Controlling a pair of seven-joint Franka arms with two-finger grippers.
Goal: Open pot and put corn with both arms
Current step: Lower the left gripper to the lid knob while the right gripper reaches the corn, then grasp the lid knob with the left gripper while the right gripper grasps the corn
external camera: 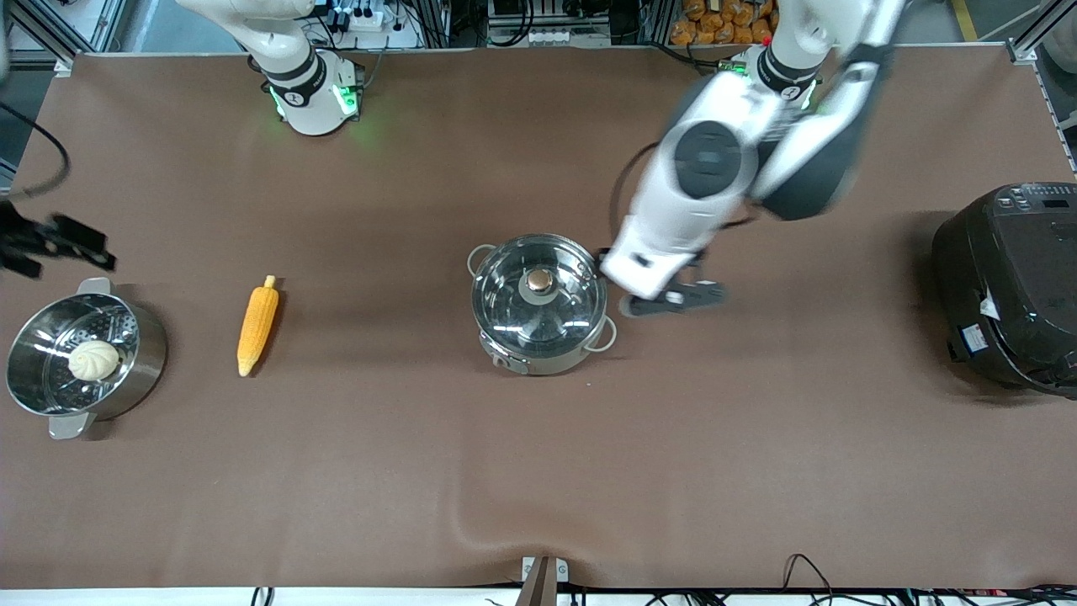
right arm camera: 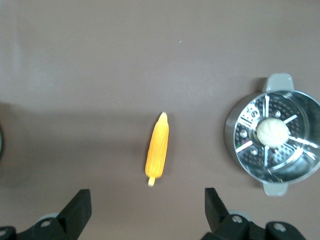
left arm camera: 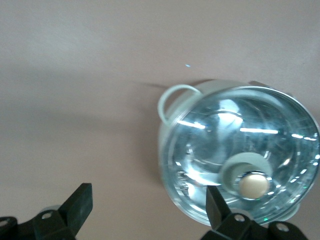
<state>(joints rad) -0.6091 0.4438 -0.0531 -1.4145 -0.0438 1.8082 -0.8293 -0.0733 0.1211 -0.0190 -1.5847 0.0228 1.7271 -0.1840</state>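
Note:
The shiny pot (external camera: pixel 538 337) stands mid-table with its glass lid (external camera: pixel 505 290) and coppery knob (external camera: pixel 539 280) on. My left gripper (external camera: pixel 673 300) is open and empty, up in the air beside the pot toward the left arm's end. In the left wrist view (left arm camera: pixel 147 210) one finger overlaps the lid's edge, with the pot (left arm camera: pixel 240 145) and knob (left arm camera: pixel 252 184) ahead. The yellow-orange corn (external camera: pixel 257 326) lies on the table toward the right arm's end. My right gripper (external camera: pixel 59 240) is open and empty, up in the air. Its wrist view (right arm camera: pixel 147 210) shows the corn (right arm camera: pixel 157 150) below.
A steel steamer pot (external camera: pixel 147 353) holding a white bun (external camera: pixel 93 360) stands at the right arm's end, beside the corn; it also shows in the right wrist view (right arm camera: pixel 240 135). A big black rice cooker (external camera: pixel 1010 286) stands at the left arm's end.

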